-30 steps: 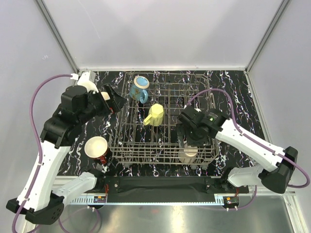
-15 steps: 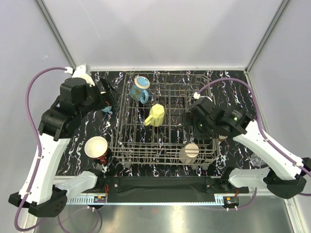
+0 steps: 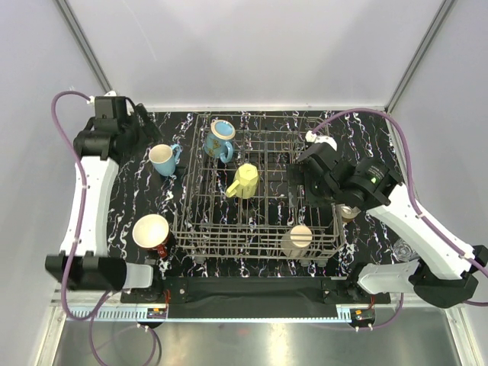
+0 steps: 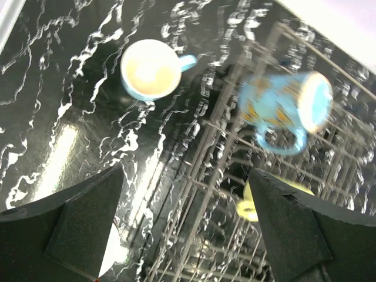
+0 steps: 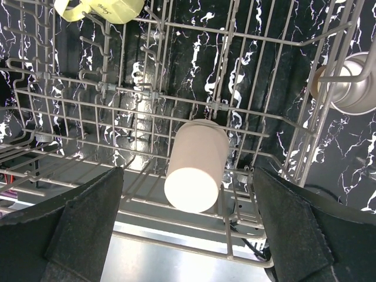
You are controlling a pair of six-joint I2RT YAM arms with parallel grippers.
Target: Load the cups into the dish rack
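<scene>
Black marbled tabletop (image 3: pixel 381 152) is carrying the dish rack (image 3: pixel 244 245) at its centre in the top view. Three cups are lying inside it: a patterned blue mug (image 3: pixel 219 139), a yellow-green mug (image 3: pixel 244 181) and a cream mug (image 3: pixel 297 240). A light blue cup (image 3: pixel 162 158) and a red cup (image 3: pixel 151 232) are sitting outside to its left, and a steel tumbler (image 3: pixel 349 213) is just beside its right wall. The left gripper (image 3: pixel 146 130) is hovering near the light blue cup, and the right gripper (image 3: pixel 314 204) is hanging over the rack.

From the left wrist, the jaws are standing apart and empty, with the light blue cup upright beyond them. Picking it up seems to be the step in hand, calling for a descent over its rim.

From the right wrist, the jaws are gaping empty above the cream mug. The tumbler is probably its next target.
</scene>
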